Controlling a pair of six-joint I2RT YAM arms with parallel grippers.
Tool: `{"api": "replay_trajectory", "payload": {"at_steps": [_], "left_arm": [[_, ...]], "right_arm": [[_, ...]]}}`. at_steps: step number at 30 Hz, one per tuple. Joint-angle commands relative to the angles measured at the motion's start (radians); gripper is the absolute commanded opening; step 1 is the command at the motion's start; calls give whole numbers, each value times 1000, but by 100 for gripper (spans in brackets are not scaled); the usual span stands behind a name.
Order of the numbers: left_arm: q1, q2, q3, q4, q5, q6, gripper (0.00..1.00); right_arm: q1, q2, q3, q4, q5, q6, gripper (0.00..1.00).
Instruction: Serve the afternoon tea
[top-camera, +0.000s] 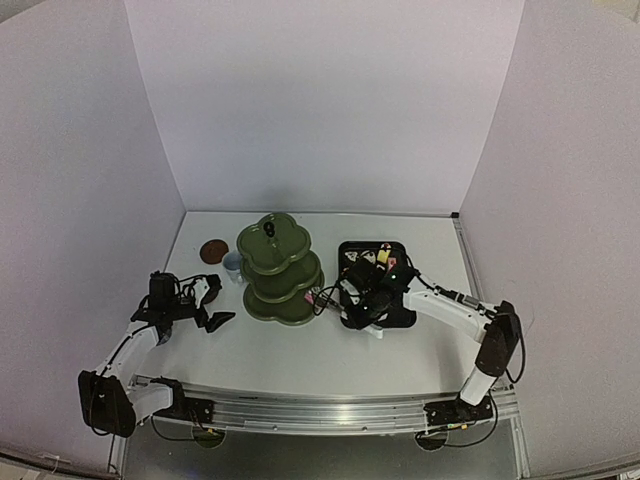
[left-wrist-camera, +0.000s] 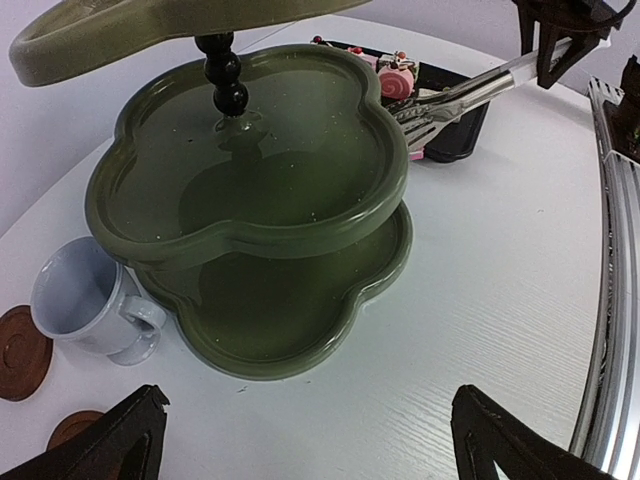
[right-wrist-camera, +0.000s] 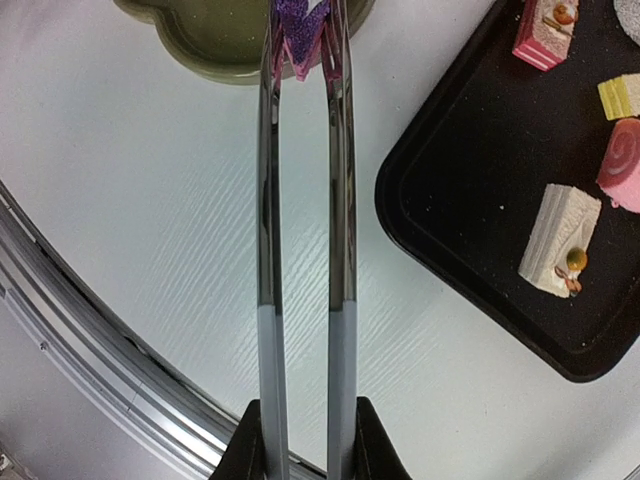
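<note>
The olive-green three-tier stand (top-camera: 275, 270) (left-wrist-camera: 250, 180) stands mid-table with all visible tiers bare. My right gripper (top-camera: 366, 306) (right-wrist-camera: 305, 432) is shut on the handles of metal tongs (top-camera: 335, 292) (right-wrist-camera: 268, 250). The tong tips pinch a small pink and purple cake (right-wrist-camera: 303, 38) just above the rim of the stand's bottom tier (right-wrist-camera: 240, 45). Left of the stand, my left gripper (top-camera: 213, 303) (left-wrist-camera: 308, 420) stands open over bare table. A pale cup (top-camera: 233, 265) (left-wrist-camera: 85, 300) stands beside the stand. Near it are two brown coasters (top-camera: 212, 251) (left-wrist-camera: 20, 350) (left-wrist-camera: 75, 428).
A black tray (top-camera: 400, 250) (right-wrist-camera: 450, 250) right of the stand holds several cakes: a white slice (right-wrist-camera: 560, 240), a pink roll (right-wrist-camera: 622, 165), a yellow piece (right-wrist-camera: 620, 97). The metal rail (right-wrist-camera: 90, 340) runs along the near edge. White walls enclose three sides.
</note>
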Motion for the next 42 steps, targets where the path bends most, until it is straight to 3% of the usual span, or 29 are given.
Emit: {"api": "replay_trajectory", "payload": {"at_steps": [1,15,29,42], "left_arm": [[-5,-22,-7,37,-3,-14,100],[-5,-29,-14,38,-11,-6,100],[-5,-25,-7,34,-16,10,100],[-5,-29,-13,22,-17,23,100]], "right_arm": [[5,67,104,53,0,-44,0],[9,235,222,86,82,-61,1],[9,292,245,104,102,-61,27],[10,214,205,103,96,-49,34]]}}
